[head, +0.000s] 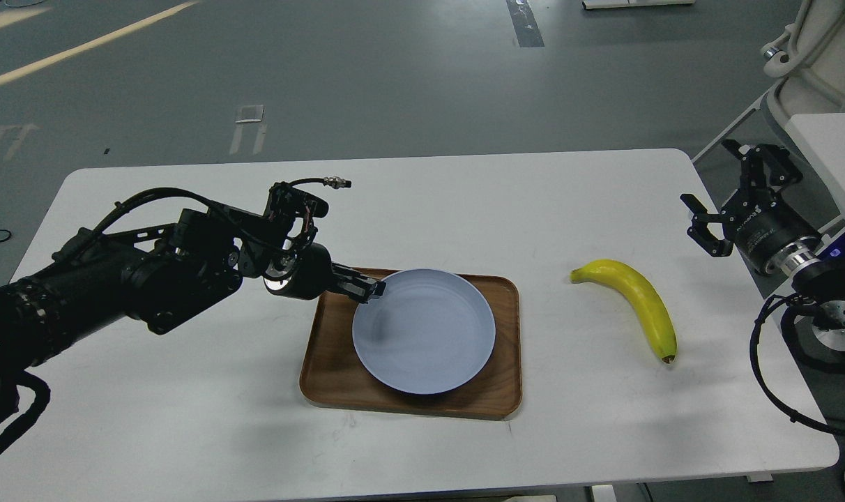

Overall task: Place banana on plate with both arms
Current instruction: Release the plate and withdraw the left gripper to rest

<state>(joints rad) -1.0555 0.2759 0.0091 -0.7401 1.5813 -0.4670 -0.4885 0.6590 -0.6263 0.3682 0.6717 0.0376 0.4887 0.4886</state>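
The pale blue-grey plate (pixel 426 335) lies flat on the brown wood-grain tray (pixel 332 373) in the middle of the white table. My left gripper (pixel 372 287) is slightly open at the plate's upper left rim. The yellow banana (pixel 638 300) lies on the table right of the tray, its brown tip toward the front. My right gripper (pixel 726 202) is open and empty at the table's right edge, above and to the right of the banana.
The white table (pixel 185 404) has bare surface to the left and in front of the tray. A pale chair and a second table stand at the far right (pixel 820 70). Loose cables hang below my right arm (pixel 771 376).
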